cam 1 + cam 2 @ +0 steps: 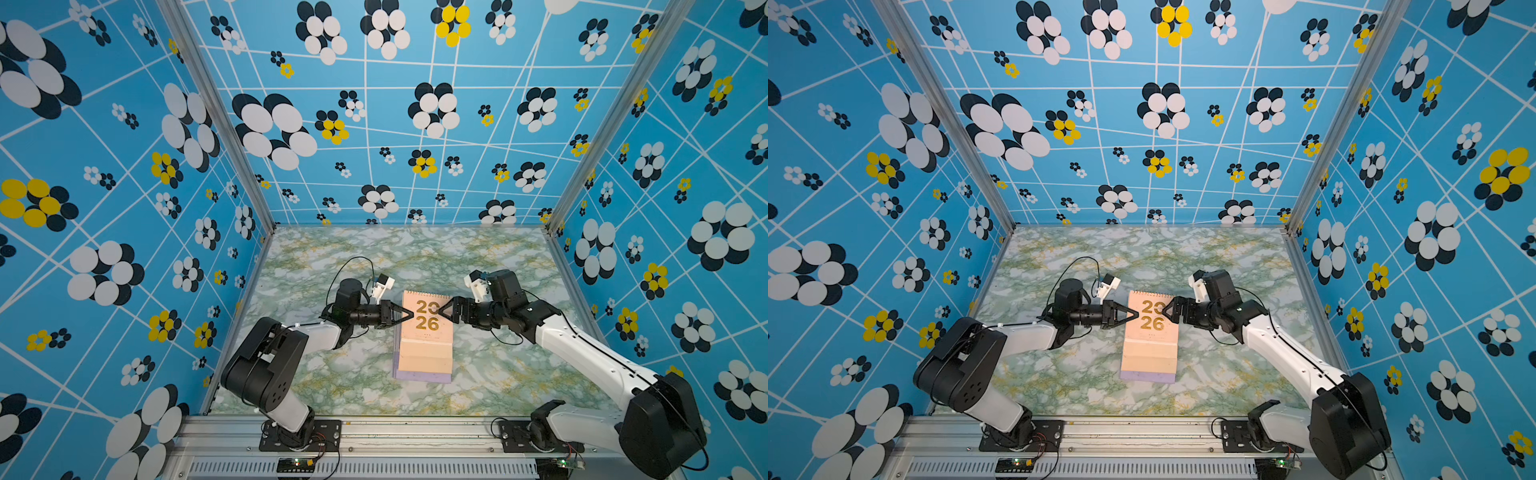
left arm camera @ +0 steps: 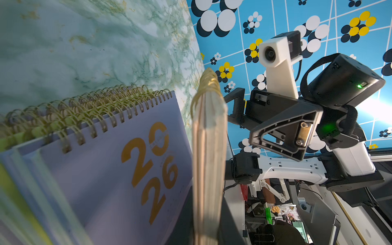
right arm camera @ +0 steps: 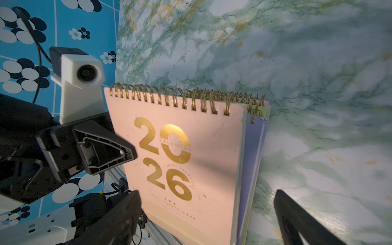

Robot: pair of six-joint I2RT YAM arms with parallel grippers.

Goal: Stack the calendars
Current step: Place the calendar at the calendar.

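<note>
**Bringing the peach calendar down square on the stack**

The step in hand looked to be lowering the peach calendar [image 1: 426, 328] onto the stack [image 1: 422, 377], which lay in the middle of the tabletop [image 1: 332, 257]. To do it well, the calendar would want to come down flat. Its gold wire binding should sit on the far side, over the bindings below, and its edges should line up with those beneath. A slanted drop would likely leave it skewed, or let it slide on the smooth cover. The release should wait until the calendar rested on the pile. The holding arm should then draw straight out to the left so as not to drag it. The free arm could steady the right edge.

The left gripper [image 1: 410, 314] had its jaws clenched on the left edge of the peach calendar, about level with the gold numerals. The left wrist view showed that calendar edge-on [image 2: 209, 159], apart from the lavender calendar [image 2: 110, 169] that topped the pile. The right gripper [image 1: 441, 311] stood at the calendar's right edge with its jaws released and wide apart. Whether they touched the calendar could not be told. In both top views the peach calendar covered nearly all of the stack, and only a lavender strip showed at the near and left sides.
</note>
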